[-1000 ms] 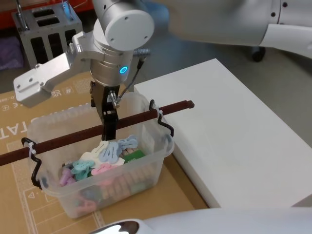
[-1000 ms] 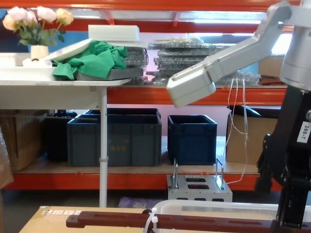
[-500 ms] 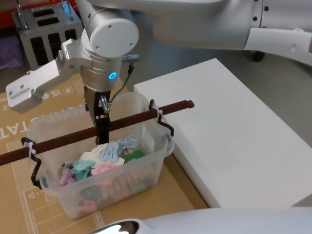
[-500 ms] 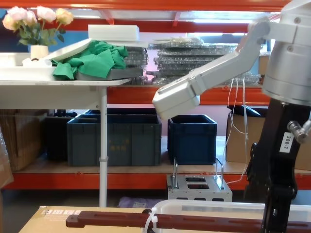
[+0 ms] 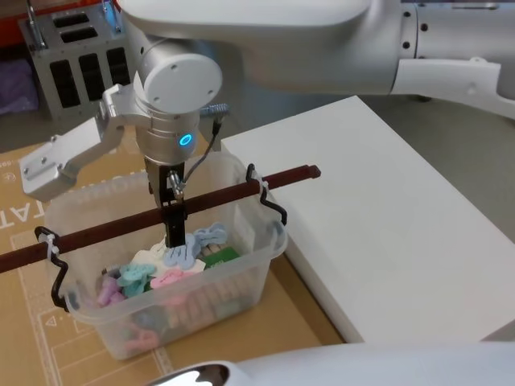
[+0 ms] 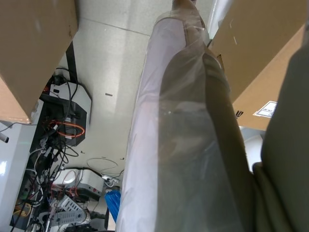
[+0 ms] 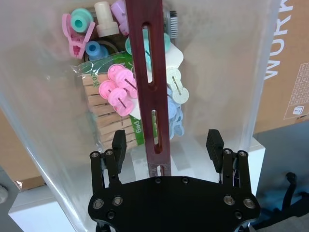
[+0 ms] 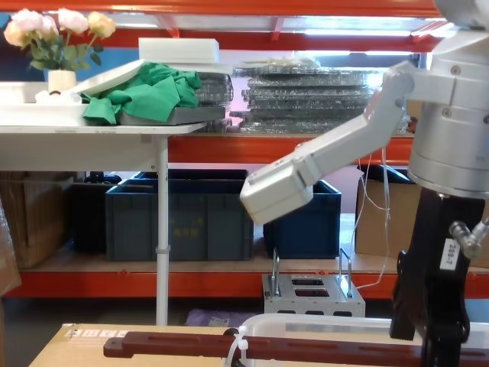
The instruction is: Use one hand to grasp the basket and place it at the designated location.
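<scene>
The basket is a clear plastic tub on brown cardboard, with pastel clips and wooden pegs inside. Its dark red-brown bar handle spans the rim, tied on with white zip ties. My right gripper reaches down from above at the middle of the handle. In the right wrist view the right gripper is open, one black finger on each side of the handle, neither touching it. From the chest view, the right gripper descends to the handle over the basket rim.
A raised white platform lies directly right of the basket. A grey metal rack stands behind on the floor. Dark blue crates sit on a far shelf. The left wrist view has cardboard and plastic wrap.
My right gripper has shifted left along the bar and come lower, so its open fingers now straddle the handle. The basket has not moved.
</scene>
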`<state>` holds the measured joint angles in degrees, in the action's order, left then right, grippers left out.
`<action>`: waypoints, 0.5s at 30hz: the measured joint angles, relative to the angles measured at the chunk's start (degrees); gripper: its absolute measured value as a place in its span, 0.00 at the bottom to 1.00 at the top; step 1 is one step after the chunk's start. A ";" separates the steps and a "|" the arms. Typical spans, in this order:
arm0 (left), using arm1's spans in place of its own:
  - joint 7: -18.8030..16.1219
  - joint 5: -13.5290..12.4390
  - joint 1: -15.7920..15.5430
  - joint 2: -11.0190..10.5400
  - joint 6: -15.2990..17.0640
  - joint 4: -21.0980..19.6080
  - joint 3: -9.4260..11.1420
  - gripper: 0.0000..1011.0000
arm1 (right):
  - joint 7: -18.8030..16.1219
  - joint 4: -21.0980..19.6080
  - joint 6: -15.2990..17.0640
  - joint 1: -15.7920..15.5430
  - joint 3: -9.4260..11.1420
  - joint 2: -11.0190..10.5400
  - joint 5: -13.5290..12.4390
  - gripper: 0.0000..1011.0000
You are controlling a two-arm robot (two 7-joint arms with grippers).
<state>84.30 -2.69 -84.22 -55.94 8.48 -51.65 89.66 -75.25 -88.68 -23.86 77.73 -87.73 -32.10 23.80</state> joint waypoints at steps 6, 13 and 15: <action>0.00 0.00 0.00 0.00 0.00 0.00 0.00 0.00 | -0.14 0.00 0.28 -0.27 -0.48 0.02 0.23 0.99; 0.00 0.00 0.00 0.00 0.00 0.00 0.00 0.00 | -0.29 -0.07 0.50 -0.60 -0.99 -0.08 0.55 0.99; 0.00 0.00 0.00 0.00 0.00 0.00 0.00 0.00 | -0.33 -0.07 0.56 -0.70 -1.08 -0.09 0.61 0.99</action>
<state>84.30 -2.69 -84.22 -55.94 8.48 -51.65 89.66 -75.59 -88.75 -23.31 77.03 -88.82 -32.19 24.41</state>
